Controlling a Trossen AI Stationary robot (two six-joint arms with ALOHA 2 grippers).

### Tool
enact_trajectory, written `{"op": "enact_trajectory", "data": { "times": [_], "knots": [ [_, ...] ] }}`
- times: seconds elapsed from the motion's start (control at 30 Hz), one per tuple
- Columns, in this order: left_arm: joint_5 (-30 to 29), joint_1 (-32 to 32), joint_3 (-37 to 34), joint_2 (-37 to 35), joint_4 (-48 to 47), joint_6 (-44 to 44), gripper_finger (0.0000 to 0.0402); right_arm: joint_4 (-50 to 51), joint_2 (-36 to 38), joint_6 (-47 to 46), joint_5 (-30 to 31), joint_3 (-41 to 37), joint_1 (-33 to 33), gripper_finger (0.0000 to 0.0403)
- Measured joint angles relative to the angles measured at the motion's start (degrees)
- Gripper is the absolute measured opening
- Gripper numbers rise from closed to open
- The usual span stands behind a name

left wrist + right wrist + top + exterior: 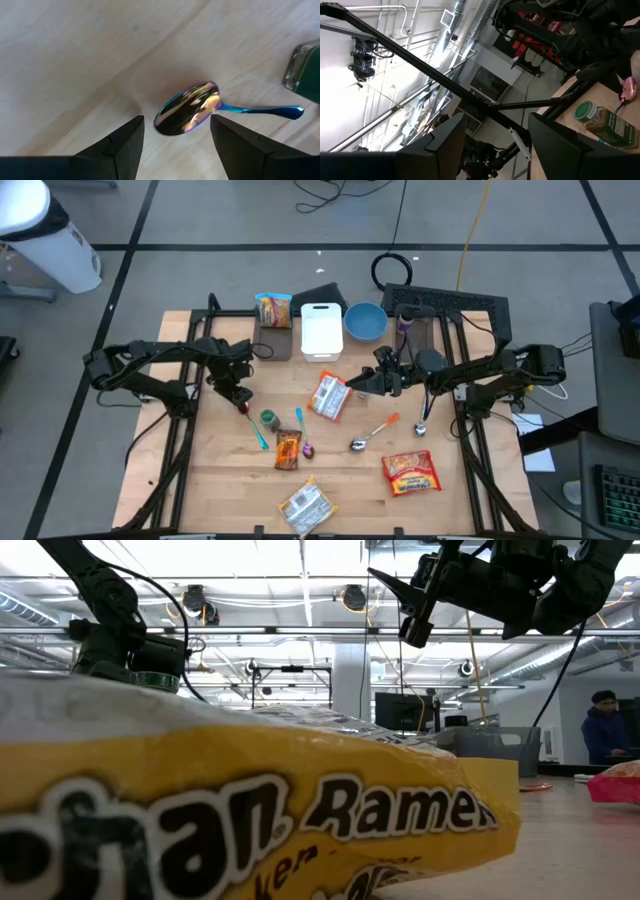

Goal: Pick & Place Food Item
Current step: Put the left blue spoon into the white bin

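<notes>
Left gripper [240, 397]: low over the table's left-middle, fingers [125, 145] spread apart, empty.
Spoon with blue handle [187, 109]: on the wood between and just ahead of the left fingers, not touched; bowl towards the gripper, handle running away towards the green-lidded jar [304, 70].
Right gripper [358, 383]: raised above the table's middle, fingers parted, holding nothing.
Ramen packet under right gripper [329, 396]: flat on the table just beside that gripper's tips, long axis slanting from back to front.
Writing: front-edge ramen packet [250, 810], yellow band, reads "Ramen".
Other food: red packet [411, 473] front right; brown packet [288, 448] lying lengthwise towards the front edge.
</notes>
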State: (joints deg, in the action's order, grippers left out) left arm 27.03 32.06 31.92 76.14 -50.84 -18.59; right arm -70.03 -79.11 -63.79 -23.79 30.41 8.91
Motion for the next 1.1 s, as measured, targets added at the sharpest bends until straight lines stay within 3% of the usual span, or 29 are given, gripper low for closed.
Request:
{"op": "enact_trajectory", "data": {
  "times": [0.27,0.9,1.1],
  "knots": [
    [-0.01,-0.43,0.00,0.00,2.71,-1.59,0.0219,0.01,0.00,-0.04,0.00,0.00,0.00,0.0212],
    [-0.57,-0.38,0.15,-0.04,2.81,-0.35,0.0016,0.00,0.00,-0.07,-0.02,0.00,0.00,0.0212],
    [-1.11,-0.38,0.22,-0.11,2.59,1.13,0.0010,0.01,0.00,-0.09,-0.04,0.00,0.00,0.0212]
  ]
}}
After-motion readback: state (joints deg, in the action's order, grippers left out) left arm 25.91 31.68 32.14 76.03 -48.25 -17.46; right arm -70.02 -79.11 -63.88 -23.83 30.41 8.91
